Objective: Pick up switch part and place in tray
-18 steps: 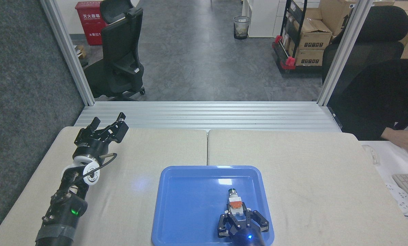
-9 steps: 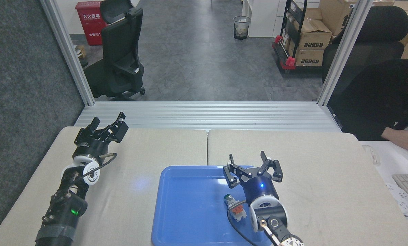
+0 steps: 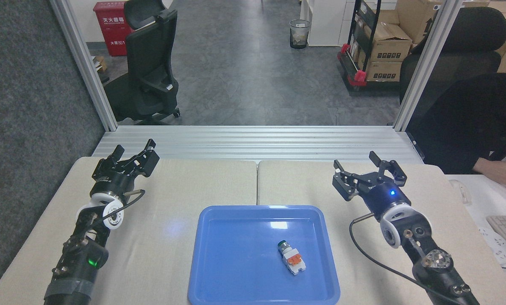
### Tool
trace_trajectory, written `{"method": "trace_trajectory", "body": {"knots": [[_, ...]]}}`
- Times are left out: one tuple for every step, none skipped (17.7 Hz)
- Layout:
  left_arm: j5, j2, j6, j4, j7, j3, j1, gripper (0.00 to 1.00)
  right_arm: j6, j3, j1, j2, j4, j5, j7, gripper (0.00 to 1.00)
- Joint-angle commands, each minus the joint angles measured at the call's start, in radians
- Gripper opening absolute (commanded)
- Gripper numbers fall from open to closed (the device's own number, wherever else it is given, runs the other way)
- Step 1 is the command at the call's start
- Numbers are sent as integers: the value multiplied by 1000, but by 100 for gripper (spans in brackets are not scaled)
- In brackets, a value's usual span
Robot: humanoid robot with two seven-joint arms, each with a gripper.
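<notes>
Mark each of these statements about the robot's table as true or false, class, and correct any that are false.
1. The switch part lies inside the tray. True.
2. The right gripper is clamped on the switch part. False: it is open and empty, above the table to the right of the tray.
3. The left gripper is above the far left of the table, away from the tray. True.
4. The switch part stands upright on its green cap. False: it lies on its side.
5. The tray is red. False: it is blue.
</notes>
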Motion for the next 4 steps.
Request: {"method": "trace_trajectory", "body": {"knots": [[0, 0, 0, 0, 1, -25, 1, 100, -54, -130, -30, -232, 222, -104, -41, 99], [0, 0, -1, 0, -1, -25, 0, 100, -51, -142, -33, -227, 228, -106, -61, 99], [0, 0, 0, 0, -1, -25, 1, 100, -40, -188, -36, -208, 228, -110, -113, 99], [0, 0, -1, 0, 1, -25, 0, 100, -42, -246, -36, -185, 228, -121, -160, 99]]}}
